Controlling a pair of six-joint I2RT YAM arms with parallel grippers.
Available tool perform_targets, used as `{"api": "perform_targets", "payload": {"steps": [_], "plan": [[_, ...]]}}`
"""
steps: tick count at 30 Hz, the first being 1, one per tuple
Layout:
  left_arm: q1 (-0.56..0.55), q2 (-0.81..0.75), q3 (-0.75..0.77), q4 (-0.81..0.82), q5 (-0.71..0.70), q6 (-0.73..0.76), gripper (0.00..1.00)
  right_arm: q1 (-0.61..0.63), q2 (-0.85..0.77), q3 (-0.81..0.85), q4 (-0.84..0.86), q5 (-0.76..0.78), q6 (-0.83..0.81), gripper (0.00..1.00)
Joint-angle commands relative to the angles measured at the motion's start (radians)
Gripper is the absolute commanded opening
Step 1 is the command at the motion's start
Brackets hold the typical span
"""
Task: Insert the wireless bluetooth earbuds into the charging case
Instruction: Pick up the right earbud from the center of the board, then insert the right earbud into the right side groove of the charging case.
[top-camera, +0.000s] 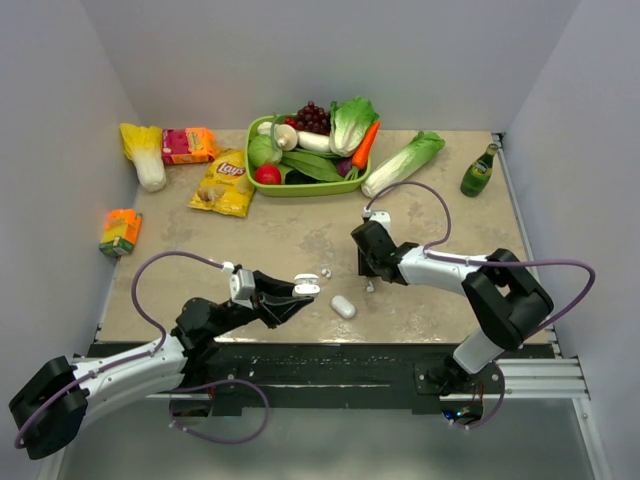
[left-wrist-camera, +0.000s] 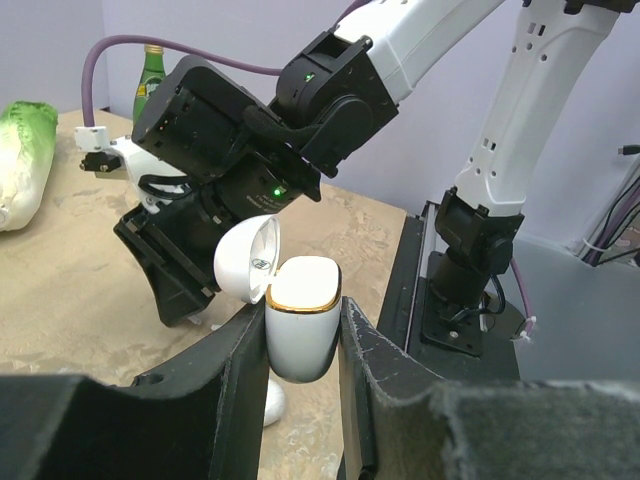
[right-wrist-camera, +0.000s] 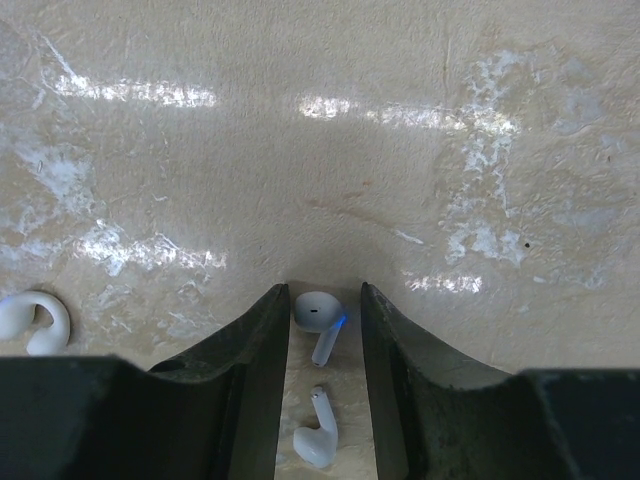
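The charging case (left-wrist-camera: 300, 335) is white with a gold rim, and its lid (left-wrist-camera: 248, 258) is flipped open. My left gripper (left-wrist-camera: 300, 312) is shut on the case's body and holds it above the table (top-camera: 303, 288). Two wireless bluetooth earbuds lie on the table between my right gripper's fingers. One earbud (right-wrist-camera: 318, 316) sits by the fingertips with a blue light on it, and the other (right-wrist-camera: 318, 440) lies nearer the front. My right gripper (right-wrist-camera: 324, 291) points down at the table, open, with gaps on both sides of the earbuds. In the top view it (top-camera: 370, 282) stands just right of the held case.
A closed white case (top-camera: 343, 306) lies on the table between the arms. A small white hook-shaped piece (right-wrist-camera: 30, 320) lies left of my right gripper. At the back are a green basket (top-camera: 300, 188) of vegetables, a chips bag (top-camera: 224, 184), a cabbage (top-camera: 403, 162) and a green bottle (top-camera: 478, 172).
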Motion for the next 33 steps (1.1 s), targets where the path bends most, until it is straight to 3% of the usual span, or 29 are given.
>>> {"api": "perform_targets", "payload": {"steps": [1,11,18,25,33], "plan": [[-0.006,-0.011,-0.111,0.079,0.01,-0.001,0.0,0.013,0.018,-0.002,-0.074,0.003,0.027,0.37],[-0.008,-0.021,-0.118,0.077,0.007,-0.007,0.0,0.015,-0.002,-0.008,-0.068,-0.011,0.027,0.19],[-0.009,-0.007,-0.107,0.085,-0.002,-0.007,0.0,0.015,-0.113,-0.014,-0.044,-0.018,0.027,0.01],[-0.009,0.016,-0.09,0.103,-0.025,-0.009,0.0,0.015,-0.258,-0.005,-0.033,0.02,-0.013,0.0],[-0.011,0.016,-0.081,0.118,-0.053,-0.007,0.0,0.015,-0.315,-0.002,-0.011,0.022,-0.074,0.0]]}}
